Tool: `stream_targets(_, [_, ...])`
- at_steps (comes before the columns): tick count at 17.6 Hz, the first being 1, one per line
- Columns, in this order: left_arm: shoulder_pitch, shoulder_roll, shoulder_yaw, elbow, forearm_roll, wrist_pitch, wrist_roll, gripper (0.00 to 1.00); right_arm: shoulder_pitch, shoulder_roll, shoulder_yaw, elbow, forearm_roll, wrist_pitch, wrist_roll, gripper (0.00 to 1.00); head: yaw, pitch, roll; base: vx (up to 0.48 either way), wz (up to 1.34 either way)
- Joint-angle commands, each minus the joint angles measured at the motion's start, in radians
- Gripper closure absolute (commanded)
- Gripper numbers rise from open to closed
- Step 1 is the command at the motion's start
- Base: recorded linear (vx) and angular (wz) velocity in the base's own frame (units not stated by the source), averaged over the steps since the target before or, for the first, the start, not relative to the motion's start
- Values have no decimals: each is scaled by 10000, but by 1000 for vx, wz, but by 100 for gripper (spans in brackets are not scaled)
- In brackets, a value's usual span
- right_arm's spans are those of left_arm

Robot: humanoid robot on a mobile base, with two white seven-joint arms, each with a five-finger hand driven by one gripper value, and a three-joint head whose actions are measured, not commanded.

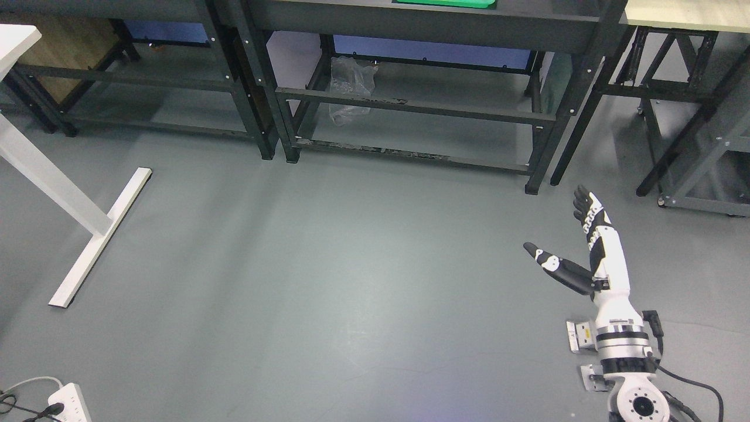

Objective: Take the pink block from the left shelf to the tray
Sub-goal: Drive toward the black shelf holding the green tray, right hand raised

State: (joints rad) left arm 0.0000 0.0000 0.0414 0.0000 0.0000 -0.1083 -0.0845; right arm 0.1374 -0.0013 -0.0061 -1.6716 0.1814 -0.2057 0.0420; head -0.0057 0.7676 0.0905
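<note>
My right hand shows at the lower right over the grey floor, fingers straight and thumb spread, holding nothing. A green tray lies on top of the dark metal shelf unit at the top edge, only its front rim showing. No pink block is in view. My left arm is out of view.
A second dark shelf unit stands at the upper left and another rack at the right. A clear plastic bag hangs inside the middle shelf. A white table leg stands at left. A power strip lies at the bottom left.
</note>
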Motion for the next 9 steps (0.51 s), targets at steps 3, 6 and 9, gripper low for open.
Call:
stream_targets(3, [-230,175,0,-175,-15,-6,1,0,22,-161,-307,11,-4,32,-21,0,0,0,0,0,0])
stream_targets(6, [-230,175,0,-175,-15,-6,1,0,-54,-161,-261,11,256,63,-82,0,0,0,0,0,0])
stream_targets(9, [-230,175,0,-175,-15,-6,1,0,-100,-262,-230,11,2851,48,-418,4,0,0,0,8,0])
